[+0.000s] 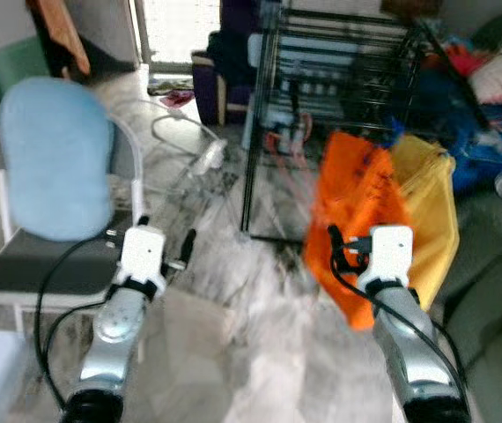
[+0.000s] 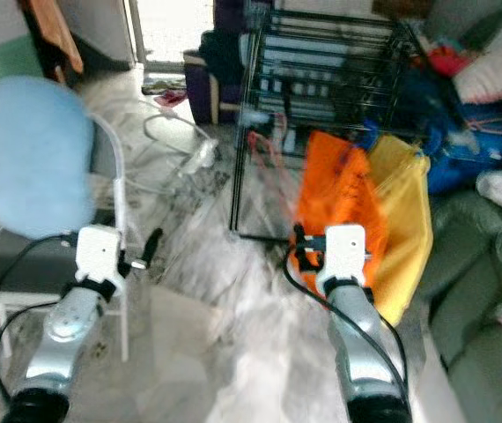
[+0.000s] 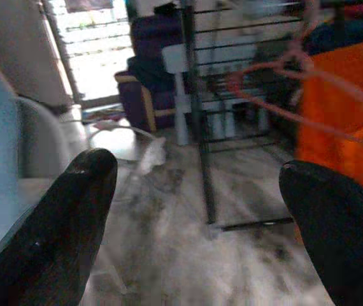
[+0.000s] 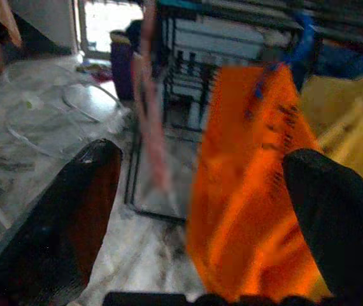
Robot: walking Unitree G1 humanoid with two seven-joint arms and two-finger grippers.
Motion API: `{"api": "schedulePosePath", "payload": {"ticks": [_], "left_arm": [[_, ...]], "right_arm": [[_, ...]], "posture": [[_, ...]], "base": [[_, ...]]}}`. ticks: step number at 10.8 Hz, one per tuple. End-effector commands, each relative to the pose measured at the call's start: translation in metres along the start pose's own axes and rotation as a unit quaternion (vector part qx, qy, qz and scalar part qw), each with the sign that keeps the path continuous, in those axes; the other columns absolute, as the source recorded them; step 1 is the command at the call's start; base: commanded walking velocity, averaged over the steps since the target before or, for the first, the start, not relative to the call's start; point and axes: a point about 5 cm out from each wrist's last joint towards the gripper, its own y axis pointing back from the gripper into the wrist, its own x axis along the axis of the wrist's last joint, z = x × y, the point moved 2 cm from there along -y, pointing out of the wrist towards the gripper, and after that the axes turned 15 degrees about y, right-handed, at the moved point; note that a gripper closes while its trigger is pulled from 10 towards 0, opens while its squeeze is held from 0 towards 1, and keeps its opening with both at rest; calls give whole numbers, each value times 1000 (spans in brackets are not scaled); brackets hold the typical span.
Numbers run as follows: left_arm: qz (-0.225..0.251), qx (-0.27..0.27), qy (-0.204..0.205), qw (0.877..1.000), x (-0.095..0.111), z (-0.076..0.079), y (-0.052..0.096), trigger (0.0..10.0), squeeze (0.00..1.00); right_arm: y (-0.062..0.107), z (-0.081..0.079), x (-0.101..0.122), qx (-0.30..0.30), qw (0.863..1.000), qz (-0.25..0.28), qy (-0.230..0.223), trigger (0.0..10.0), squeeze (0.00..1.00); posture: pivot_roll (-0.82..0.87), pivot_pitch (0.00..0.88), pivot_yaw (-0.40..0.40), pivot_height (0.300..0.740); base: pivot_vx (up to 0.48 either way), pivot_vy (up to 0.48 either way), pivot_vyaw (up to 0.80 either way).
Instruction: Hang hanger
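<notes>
The right gripper (image 4: 200,210) sits at lower centre-right of the eye views, its two black fingers (image 4: 73,217) spread wide with nothing between them, pointed at an orange cloth (image 1: 357,211) that hangs just ahead of it. The left gripper (image 3: 200,223) is at lower left of the eye views, likewise parted and empty, its fingertips (image 1: 187,242) aimed across the marbled floor (image 1: 233,335). A thin pink hanger (image 3: 277,70) shows blurred at the upper right of the left wrist view, hooked on or touching the black wire rack (image 1: 339,79); I cannot tell which. In the eye views it sits at upper centre, just left of the orange cloth. A yellow cloth (image 1: 431,203) hangs beside the orange one on its right. At left of the eye views stands a white chair (image 1: 22,273) with a pale blue cushion (image 1: 53,159) on its back. White cables (image 1: 180,141) lie looped on the floor at upper centre-left.
</notes>
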Motion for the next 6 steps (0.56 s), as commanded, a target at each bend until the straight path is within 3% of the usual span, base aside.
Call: {"api": "schedulePosePath", "payload": {"ticks": [1,4,6], "left_arm": [[-1,-3,-4,1000,-1,0,0,10000,0],[-11,1,-7,1000,-5,-1,1,10000,0],[-28,27,4,999,-12,-7,2,10000,0]], "right_arm": [[-2,-1,2,2,1000,2,-1,10000,0],[1,-5,0,16,1000,2,-1,10000,0],[3,-6,0,24,1000,5,-11,10000,0]], "posture": [[-4,46,-46,740],[-6,60,-48,740],[-9,66,-43,740]], "base": [[0,-360,0],[0,-381,0],[0,0,0]]}}
